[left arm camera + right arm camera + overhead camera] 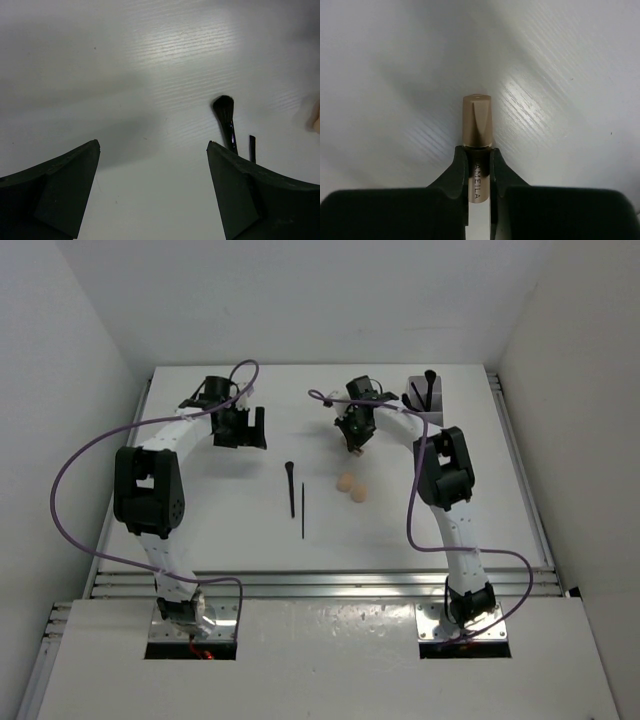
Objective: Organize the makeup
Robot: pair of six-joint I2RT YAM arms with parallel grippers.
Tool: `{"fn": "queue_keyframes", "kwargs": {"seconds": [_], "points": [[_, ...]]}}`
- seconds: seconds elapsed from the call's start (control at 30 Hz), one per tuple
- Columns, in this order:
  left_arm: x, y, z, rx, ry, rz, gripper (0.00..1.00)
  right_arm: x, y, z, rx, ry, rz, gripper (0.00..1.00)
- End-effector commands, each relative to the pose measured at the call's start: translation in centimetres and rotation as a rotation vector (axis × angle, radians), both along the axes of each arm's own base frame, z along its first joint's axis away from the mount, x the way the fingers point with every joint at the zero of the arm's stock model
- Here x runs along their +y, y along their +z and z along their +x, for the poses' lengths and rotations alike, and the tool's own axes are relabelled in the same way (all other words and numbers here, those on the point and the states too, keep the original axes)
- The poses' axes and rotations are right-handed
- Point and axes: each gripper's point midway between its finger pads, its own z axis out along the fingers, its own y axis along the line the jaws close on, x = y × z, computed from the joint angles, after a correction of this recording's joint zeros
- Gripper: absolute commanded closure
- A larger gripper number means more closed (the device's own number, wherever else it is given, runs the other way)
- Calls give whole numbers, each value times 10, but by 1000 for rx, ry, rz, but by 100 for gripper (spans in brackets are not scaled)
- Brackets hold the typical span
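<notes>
My right gripper [353,445] is shut on a tan cylinder [477,122] marked "LAMEILA" and holds it on the table at the back middle [477,155]. A black brush [290,486] and a thin black pencil [302,508] lie side by side mid-table; both show in the left wrist view, the brush [225,117] and the pencil [252,147]. Two beige egg-shaped sponges [351,487] lie just right of them. My left gripper [249,433] is open and empty over bare table at the back left [152,150]. The green tube is out of view.
A translucent white compartment box [428,400] stands at the back right with a black brush upright in it. White walls enclose the table on three sides. The table's right edge has a metal rail [520,470].
</notes>
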Motion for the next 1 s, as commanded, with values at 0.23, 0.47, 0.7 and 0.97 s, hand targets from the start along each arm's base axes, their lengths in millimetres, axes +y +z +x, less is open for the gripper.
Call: {"fn": "queue_keyframes", "kwargs": {"seconds": [0.23,0.47,0.7,0.97], "points": [[7,30,5,-66,26,-23,6,14,137,19,-368,84,312,100],[5,23,5,-47,21,-29,6,-70,222,1,-677,-186,936,100],[4,19,5,-37,15,-35,6,-171,227,2,-926,-385,1039,100],[3,21,7,-34,23,-40,6,-197,219,37,-1020,-378,1005,100]]}}
